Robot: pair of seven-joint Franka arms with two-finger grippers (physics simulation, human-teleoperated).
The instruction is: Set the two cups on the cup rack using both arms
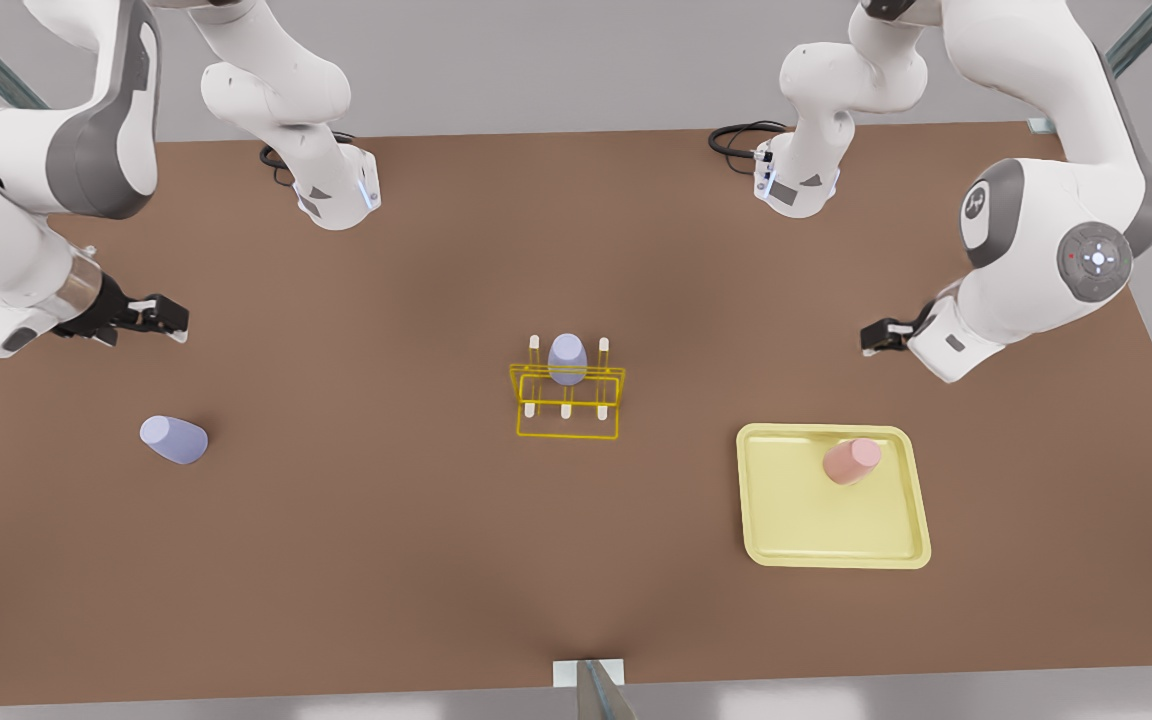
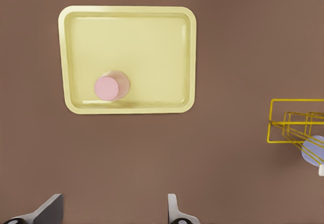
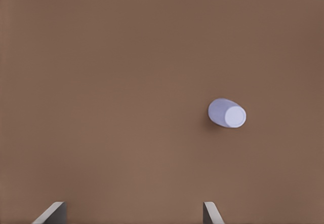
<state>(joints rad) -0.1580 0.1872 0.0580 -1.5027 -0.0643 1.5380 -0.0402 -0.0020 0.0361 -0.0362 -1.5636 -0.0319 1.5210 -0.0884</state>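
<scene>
Hovering high above the brown table [image 1: 576, 560], the left arm's black two-finger gripper [image 2: 114, 211] is seen in its wrist view with fingers spread apart and nothing between them; in the front view it sits at the right [image 1: 881, 336]. The small pale pink tapered cup [image 2: 110, 86] stands below it, mouth down, in a corner of the flat pale-yellow tray [image 2: 81, 31]. The right arm's black gripper [image 3: 132, 213], at the front view's left [image 1: 158, 317], is likewise spread and empty, with the loose lavender tapered cup [image 3: 227, 113] on bare table well apart. The bright-yellow wire cup rack [image 1: 567, 400] is centred between them; another lavender cup [image 1: 567, 358] already sits on a rear peg. Smooth tapered walls could be squeezed out of a grasp, and both arms converging on the narrow rack could collide.
</scene>
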